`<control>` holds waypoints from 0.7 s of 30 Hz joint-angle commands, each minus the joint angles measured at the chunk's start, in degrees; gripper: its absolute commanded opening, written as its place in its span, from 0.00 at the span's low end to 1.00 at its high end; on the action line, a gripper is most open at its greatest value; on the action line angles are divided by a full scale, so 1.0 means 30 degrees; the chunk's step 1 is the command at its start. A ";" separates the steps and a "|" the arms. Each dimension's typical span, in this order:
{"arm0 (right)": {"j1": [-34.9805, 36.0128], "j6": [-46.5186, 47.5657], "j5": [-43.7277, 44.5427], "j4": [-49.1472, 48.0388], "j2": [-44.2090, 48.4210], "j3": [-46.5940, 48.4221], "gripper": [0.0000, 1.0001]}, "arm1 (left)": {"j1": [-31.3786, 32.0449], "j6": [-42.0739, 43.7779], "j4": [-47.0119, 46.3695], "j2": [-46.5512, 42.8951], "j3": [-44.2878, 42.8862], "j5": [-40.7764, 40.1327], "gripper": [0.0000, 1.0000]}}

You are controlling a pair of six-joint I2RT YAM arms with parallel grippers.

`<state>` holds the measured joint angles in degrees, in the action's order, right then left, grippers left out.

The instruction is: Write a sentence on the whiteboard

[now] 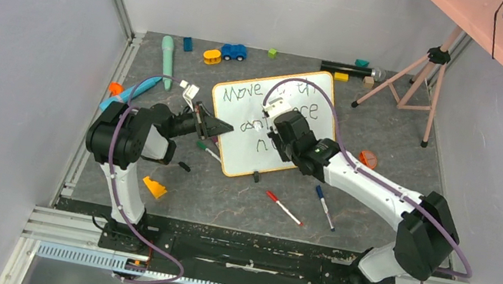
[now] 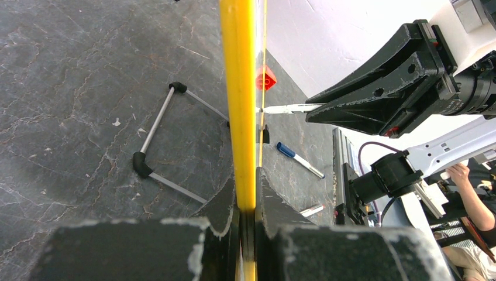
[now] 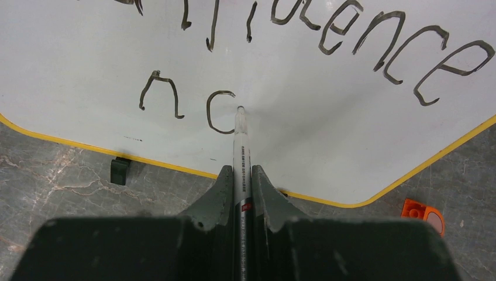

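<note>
The board [image 1: 242, 157] was held up above the table [image 1: 391, 128], between the two arms. The left claw [image 2: 247, 182] was shut tight on its yellow edge. The right claw [image 3: 238, 175] was shut on a marker [image 3: 240, 143], and the tip touched the board. The words [image 3: 374, 47] filled two rows ("Move" on top, then a long word ending in "ence"). The third row had only "n" and "c". I think most was done, with a few letters left.

On the whiteboard [image 3: 327, 152]: "Move" far beyond the marker [image 3: 240, 153] tip, "...dence" just above it, "n c" right at it. Tiny print on the marker, too small to read.
</note>
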<state>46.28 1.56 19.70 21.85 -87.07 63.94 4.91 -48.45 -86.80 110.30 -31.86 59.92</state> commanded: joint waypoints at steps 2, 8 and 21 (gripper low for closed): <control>-0.0280 0.0124 0.0090 -0.1451 -0.0472 0.0809 0.00 | 0.0064 0.3761 -0.0801 0.0249 0.0181 -0.0634 0.02; -0.0282 0.0094 -0.0399 -0.1833 -0.0321 0.0705 0.00 | 0.0064 0.3784 -0.0801 0.0227 0.0216 -0.0597 0.02; -0.0719 -0.0379 -0.1654 -0.2191 0.1106 -0.0132 0.00 | 0.0064 0.3812 -0.0801 0.0199 0.0243 -0.0631 0.02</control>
<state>45.91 1.50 17.17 20.21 -86.78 64.14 4.91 -48.42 -86.80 110.30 -31.86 59.94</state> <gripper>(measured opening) 0.117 0.096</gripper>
